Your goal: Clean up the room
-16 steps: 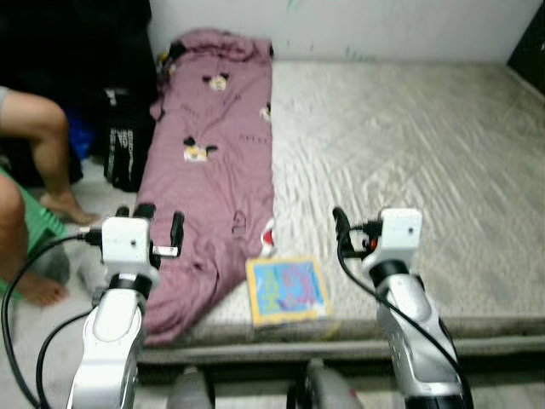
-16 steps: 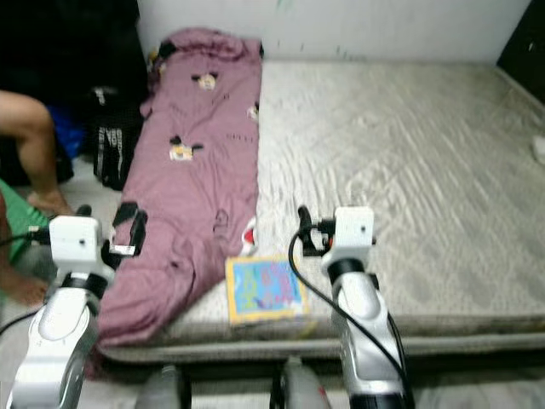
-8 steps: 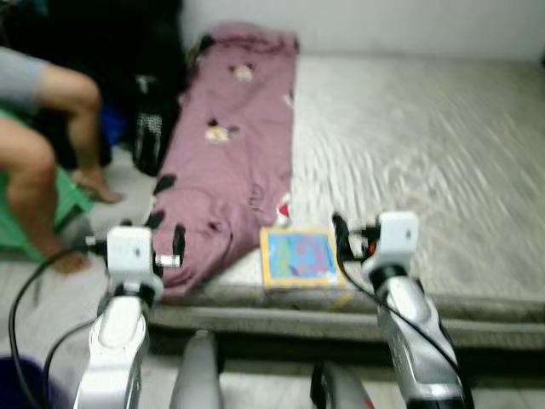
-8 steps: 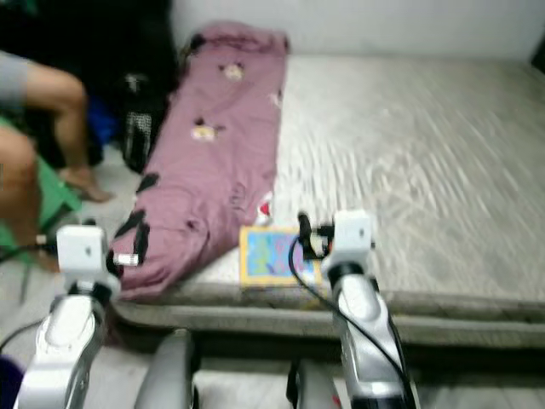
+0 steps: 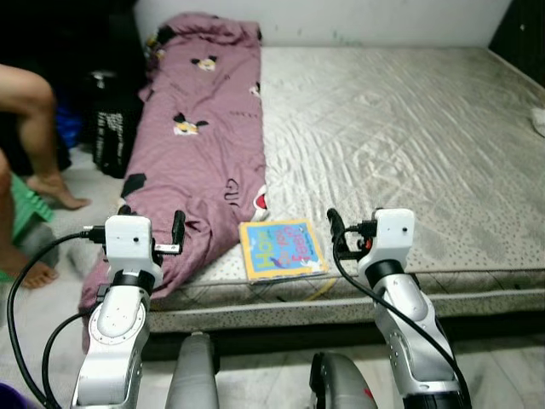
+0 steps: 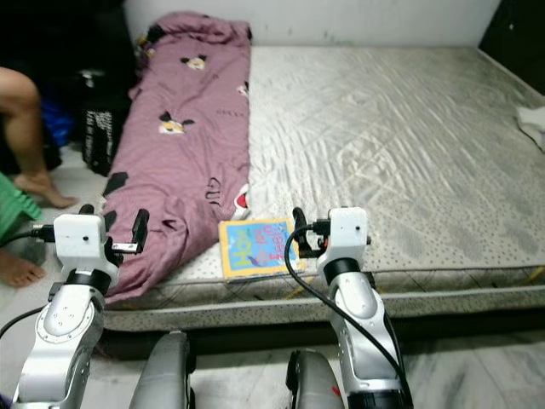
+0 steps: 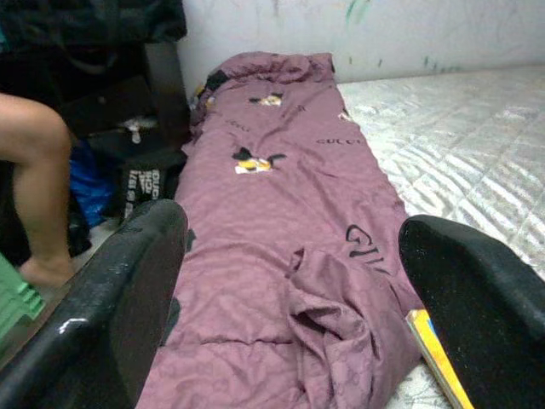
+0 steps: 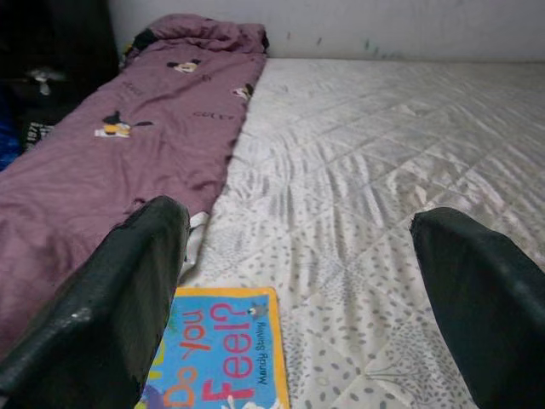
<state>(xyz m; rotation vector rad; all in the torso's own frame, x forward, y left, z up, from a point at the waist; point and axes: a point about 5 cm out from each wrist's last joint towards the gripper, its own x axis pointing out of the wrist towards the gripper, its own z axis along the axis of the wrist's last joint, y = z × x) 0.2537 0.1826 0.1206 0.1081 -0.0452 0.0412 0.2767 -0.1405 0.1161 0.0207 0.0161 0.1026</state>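
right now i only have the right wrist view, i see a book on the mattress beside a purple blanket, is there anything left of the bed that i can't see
observer: yes, a person's legs are on the floor left of the bed, beyond the blanket.
operator: ok where's the left gripper
observer: the left gripper hovers open over the blanket's near end, holding nothing.
operator: and how near the bed edge is the book
observer: the book lies right at the front edge of the mattress, just left of the right gripper.
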